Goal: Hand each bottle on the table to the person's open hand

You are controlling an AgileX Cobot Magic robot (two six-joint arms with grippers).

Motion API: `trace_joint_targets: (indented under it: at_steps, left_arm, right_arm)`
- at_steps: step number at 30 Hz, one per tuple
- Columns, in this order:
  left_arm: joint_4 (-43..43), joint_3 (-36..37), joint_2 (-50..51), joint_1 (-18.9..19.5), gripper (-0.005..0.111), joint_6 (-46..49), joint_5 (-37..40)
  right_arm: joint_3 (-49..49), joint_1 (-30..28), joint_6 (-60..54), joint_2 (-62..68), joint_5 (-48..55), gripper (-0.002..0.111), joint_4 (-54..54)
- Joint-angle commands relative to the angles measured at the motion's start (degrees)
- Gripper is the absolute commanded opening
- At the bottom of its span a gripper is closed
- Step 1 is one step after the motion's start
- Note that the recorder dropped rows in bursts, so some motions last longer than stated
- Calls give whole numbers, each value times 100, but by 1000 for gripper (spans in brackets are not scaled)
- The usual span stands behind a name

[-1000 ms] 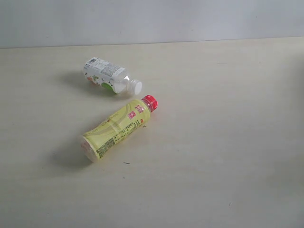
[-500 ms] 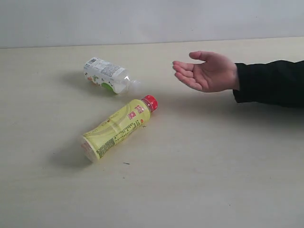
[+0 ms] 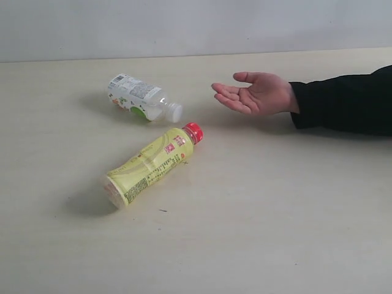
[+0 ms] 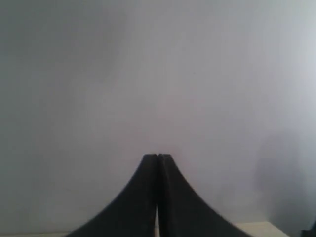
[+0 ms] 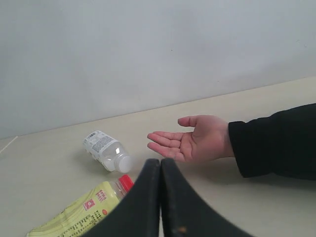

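Bottles in view number two, both lying on their sides on the tabletop (image 3: 275, 220).

1. Farthest left and toward the rear, the clear bottle (image 3: 136, 97) carries a white-green label. Its white cap points right and slightly toward the front.
2. Just in front of it, the yellow bottle (image 3: 149, 166) lies on a diagonal. Its base is at the front left and its red cap at the rear right. The red cap sits near the white cap, and the two are apart.
3. Right of both caps, the open hand (image 3: 256, 95) is held palm up with its fingers pointing left toward the bottles. A shadow falls on the tabletop beneath it. The hand does not rest on the surface.
4. Behind the wrist, a black sleeve (image 3: 343, 103) runs to the right edge of the exterior view.

Claw state:
- The left claw (image 4: 157, 157) is clenched, its two dark fingers pressed flat together, and it faces a plain pale wall (image 4: 158, 74).
- The right claw (image 5: 161, 161) is likewise clenched, finger against finger. It is aimed toward the bottles and the hand and is well apart from them.
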Motion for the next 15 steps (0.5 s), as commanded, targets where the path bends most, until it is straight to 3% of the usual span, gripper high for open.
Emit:
trace_joint_targets:
  at_steps: [1,5,8,11,15]
  left_arm:
    - [-1097,-1443,1334,-20,0,1739,401]
    - [-2124,-2766,2887,21,0,3085,817]
    - [-2906,-3477,3881,367,0,3828,817]
    - [-3689,-3950,4654,943,0,4350,394]
    - [-4948,-4107,5272,2080,0,4907,-870]
  right_arm:
    - [18,0,-6,-36,-23,0,-14]
    - [18,0,-6,-36,-23,0,-14]
    - [18,0,-6,-36,-23,0,-14]
    - [18,0,-6,-36,-23,0,-14]
    - [18,0,-6,-36,-23,0,-14]
